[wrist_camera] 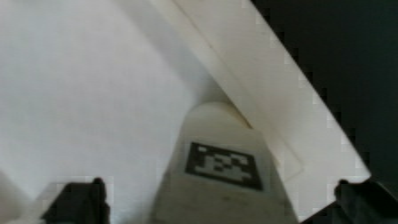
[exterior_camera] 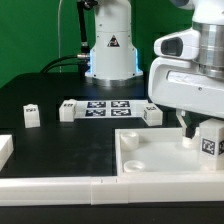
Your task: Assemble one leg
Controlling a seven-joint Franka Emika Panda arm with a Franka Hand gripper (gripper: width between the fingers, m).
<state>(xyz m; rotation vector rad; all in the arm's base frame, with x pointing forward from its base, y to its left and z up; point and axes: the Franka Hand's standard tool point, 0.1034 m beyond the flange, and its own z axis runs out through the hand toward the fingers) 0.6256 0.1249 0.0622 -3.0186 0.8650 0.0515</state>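
The gripper [wrist_camera: 217,205] has its two dark fingertips [wrist_camera: 75,203] spread to either side of the leg [wrist_camera: 226,165], one at each flank with the tagged face between them; whether the pads actually press the block or stand a hair off it I cannot tell. In the exterior view the same leg [exterior_camera: 210,140] sits just under the arm's white wrist, at the exterior view's right end of the tray [exterior_camera: 150,160], over or on the tray's rim corner, with its black-and-white tag facing the camera. The wrist view shows the tray's pale floor and a raised rim [wrist_camera: 267,90] running diagonally right beside the leg, dark table beyond it, so room is tight on that side. The tray's inner floor looks bare apart from small raised bosses. Outward on the black table [exterior_camera: 50,95], three more legs stand well apart: one [exterior_camera: 31,116] toward the exterior view's left, one [exterior_camera: 68,110] and one [exterior_camera: 152,114] flanking the marker board [exterior_camera: 108,106]. A long white bar [exterior_camera: 50,188] lies along the near edge.
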